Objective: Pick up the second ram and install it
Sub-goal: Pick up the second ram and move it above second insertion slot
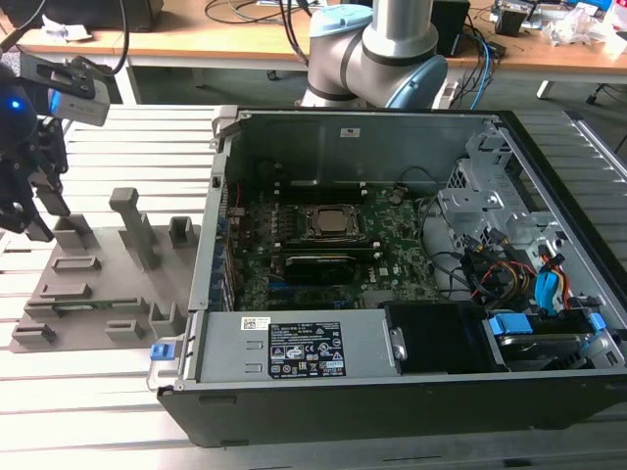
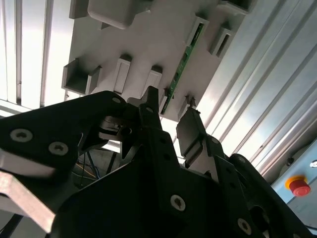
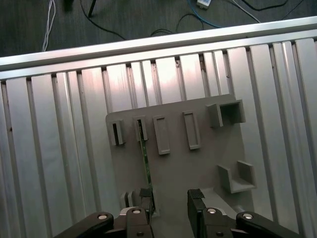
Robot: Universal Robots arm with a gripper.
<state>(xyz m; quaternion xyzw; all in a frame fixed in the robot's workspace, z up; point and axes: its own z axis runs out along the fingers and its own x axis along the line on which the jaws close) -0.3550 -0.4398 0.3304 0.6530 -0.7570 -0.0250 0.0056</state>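
Jaws are held wide open, nothing gripped. The black two-finger gripper (image 3: 171, 201) is poised over the long thin green ram stick (image 3: 144, 158), stood on edge in the slotted grey plastic fixture tray (image 3: 198, 171). Its long axis is laid flat along the tray, square to the jaw gap, near end under one finger. Likely risk: the stick gets struck or tipped by that finger, since it isn't centred

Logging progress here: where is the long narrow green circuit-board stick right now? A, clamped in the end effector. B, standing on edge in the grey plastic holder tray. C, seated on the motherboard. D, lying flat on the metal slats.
B: in the first wrist view the long narrow green circuit-board stick stands on edge in the grey plastic holder tray, while the open black end effector sits close by, not closed on it.
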